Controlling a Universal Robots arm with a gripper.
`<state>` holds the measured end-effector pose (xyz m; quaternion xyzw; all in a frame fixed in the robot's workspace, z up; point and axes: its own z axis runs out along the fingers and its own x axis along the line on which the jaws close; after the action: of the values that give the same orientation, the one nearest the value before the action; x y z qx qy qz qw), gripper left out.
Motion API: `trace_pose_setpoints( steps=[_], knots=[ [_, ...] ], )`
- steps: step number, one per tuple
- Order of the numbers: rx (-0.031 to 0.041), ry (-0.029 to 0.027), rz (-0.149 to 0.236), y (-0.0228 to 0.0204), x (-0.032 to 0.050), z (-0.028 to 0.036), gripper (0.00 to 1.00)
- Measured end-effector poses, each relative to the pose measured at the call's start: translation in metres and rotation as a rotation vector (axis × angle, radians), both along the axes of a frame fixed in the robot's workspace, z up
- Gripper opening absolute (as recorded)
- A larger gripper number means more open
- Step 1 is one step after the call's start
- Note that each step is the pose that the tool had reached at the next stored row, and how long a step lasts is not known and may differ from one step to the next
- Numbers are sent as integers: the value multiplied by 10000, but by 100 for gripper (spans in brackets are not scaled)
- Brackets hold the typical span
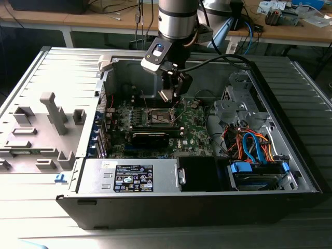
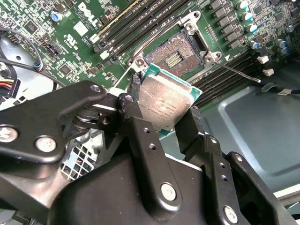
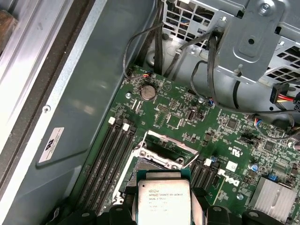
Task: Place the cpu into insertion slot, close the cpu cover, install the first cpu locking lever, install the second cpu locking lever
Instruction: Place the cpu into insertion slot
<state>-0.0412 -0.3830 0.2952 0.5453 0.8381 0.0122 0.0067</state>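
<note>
Hidden parts first. In the second wrist view the black linkage of the gripper covered the near half of the scene. The lower corner of the cpu was tucked behind the fingers. In the first wrist view the cpu's near edge was cut off by the frame.

In the exterior view the gripper hung inside the open computer case, above the green board. The chip itself was too small to make out there.

The gripper was pinching the cpu by two opposite edges, one finger on each side. The chip was a thin square with a scuffed silvery-grey lid and a green rim, and it was held tilted. It was up in the air, just near of the insertion slot and not touching it.

The slot was bare, a dark square with gold contacts in a metal rim. In the first wrist view the cpu cover looked raised at the slot's far edge, but its angle was hard to judge. A thin lever stuck out loose beside the slot. The round coin battery sat farther off on the board.
</note>
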Motion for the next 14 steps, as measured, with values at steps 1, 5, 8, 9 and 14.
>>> trace_pose_setpoints(
  steps=[1, 5, 8, 9, 14],
  knots=[
    [0, -1, -17, 0, 0, -1, 55],
    [0, 0, -107, 0, 0, -4, 55],
    [0, 0, -162, 0, 0, -5, 55],
    [1, 0, -189, 0, 0, -7, 55],
    [0, 0, -310, 0, 0, -11, 55]
  ],
)
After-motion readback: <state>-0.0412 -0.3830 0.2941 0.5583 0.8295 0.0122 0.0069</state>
